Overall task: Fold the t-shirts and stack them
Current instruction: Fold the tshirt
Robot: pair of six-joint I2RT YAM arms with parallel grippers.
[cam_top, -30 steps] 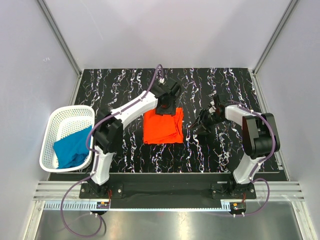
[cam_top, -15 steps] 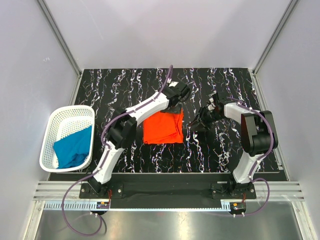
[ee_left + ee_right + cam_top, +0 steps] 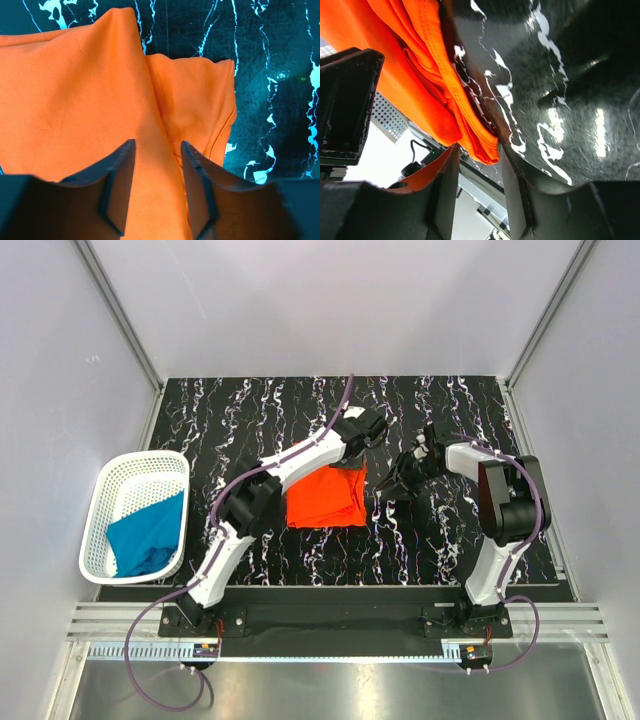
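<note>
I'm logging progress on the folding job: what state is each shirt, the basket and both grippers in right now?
orange t-shirt: folded, lying flat on the table.
teal t-shirt: unfolded, bunched in the basket.
basket: upright, holding the teal t-shirt.
left gripper: open, over the orange t-shirt.
right gripper: open, at the orange t-shirt's edge.

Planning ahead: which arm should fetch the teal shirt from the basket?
Probably left: the basket holding the teal shirt sits beside its base; the right gripper is past the orange shirt.
</note>
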